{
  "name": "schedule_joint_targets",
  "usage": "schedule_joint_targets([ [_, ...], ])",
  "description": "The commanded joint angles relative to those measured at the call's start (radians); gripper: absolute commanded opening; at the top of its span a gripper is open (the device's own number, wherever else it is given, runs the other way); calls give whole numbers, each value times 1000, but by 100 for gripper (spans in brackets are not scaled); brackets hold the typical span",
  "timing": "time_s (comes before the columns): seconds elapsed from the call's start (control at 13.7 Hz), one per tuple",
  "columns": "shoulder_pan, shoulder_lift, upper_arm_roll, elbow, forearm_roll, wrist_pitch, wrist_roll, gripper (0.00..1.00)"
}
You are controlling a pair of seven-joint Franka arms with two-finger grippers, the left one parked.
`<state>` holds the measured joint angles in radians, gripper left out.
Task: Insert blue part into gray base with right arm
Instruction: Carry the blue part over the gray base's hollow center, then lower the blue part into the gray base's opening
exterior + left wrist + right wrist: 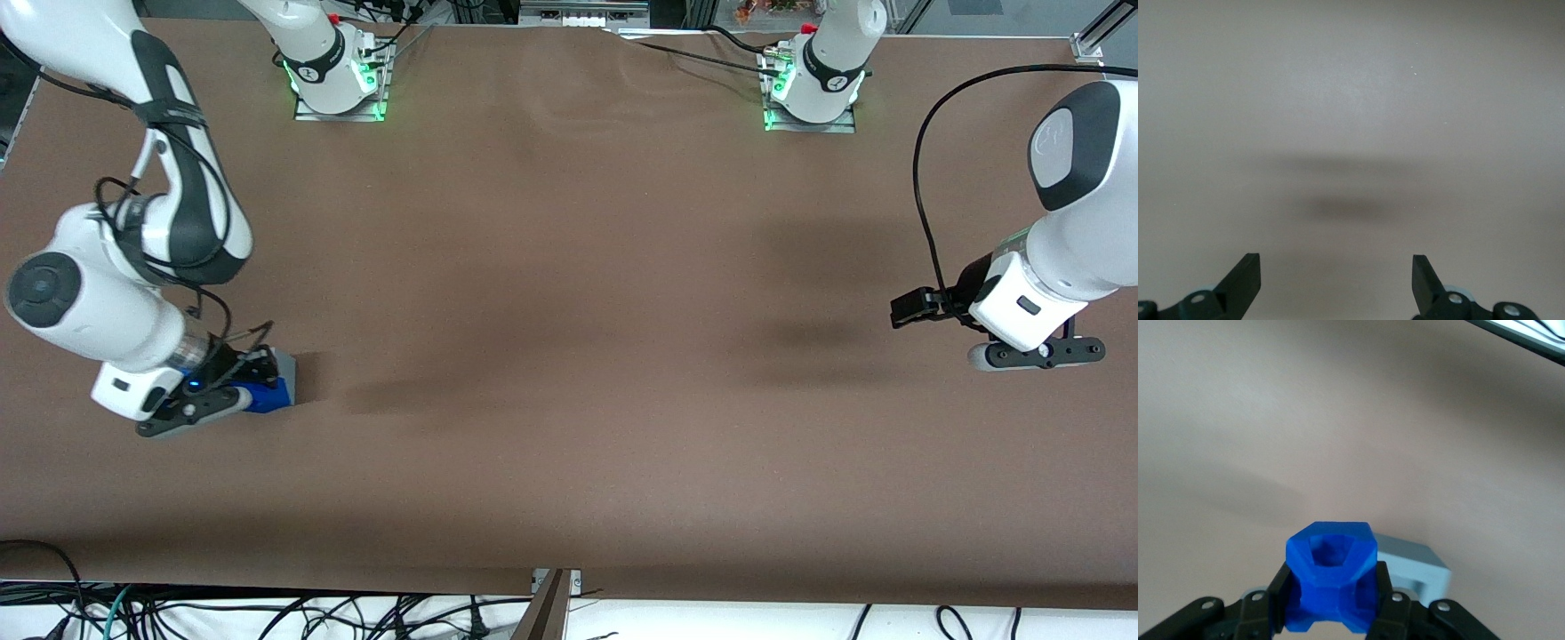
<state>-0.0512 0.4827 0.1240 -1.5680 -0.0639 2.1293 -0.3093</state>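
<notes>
- While it sits well above the matte brown desk (pixel 569 293) at the working arm's end, the black two-finger gripper (pixel 1331 603) of the white right arm (pixel 107 293) is clenched on the glossy bright-blue plastic part (pixel 1331 583), a faceted block with a hollowed top.
- Just beside it rests the light-gray plastic cube base (pixel 1415 568), smooth-faced, partly hidden by the blue part.

Right arm (pixel 133 293) bent well above the table, end effector (pixel 1331 603) clamped, fingers (pixel 1281 600) closed inward.
</notes>
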Motion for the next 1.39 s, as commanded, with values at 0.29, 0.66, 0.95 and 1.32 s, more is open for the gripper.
schedule_joint_targets([
  [0.29, -32, -35, -58, -104, 4, 17, -48, 18],
  [0.66, -32, -35, -86, -138, 9, 44, 67, 18],
  [0.95, -32, -27, -86, -153, 9, 60, 137, 18],
  [1.32, -30, -21, -86, -187, 7, 119, 156, 19],
])
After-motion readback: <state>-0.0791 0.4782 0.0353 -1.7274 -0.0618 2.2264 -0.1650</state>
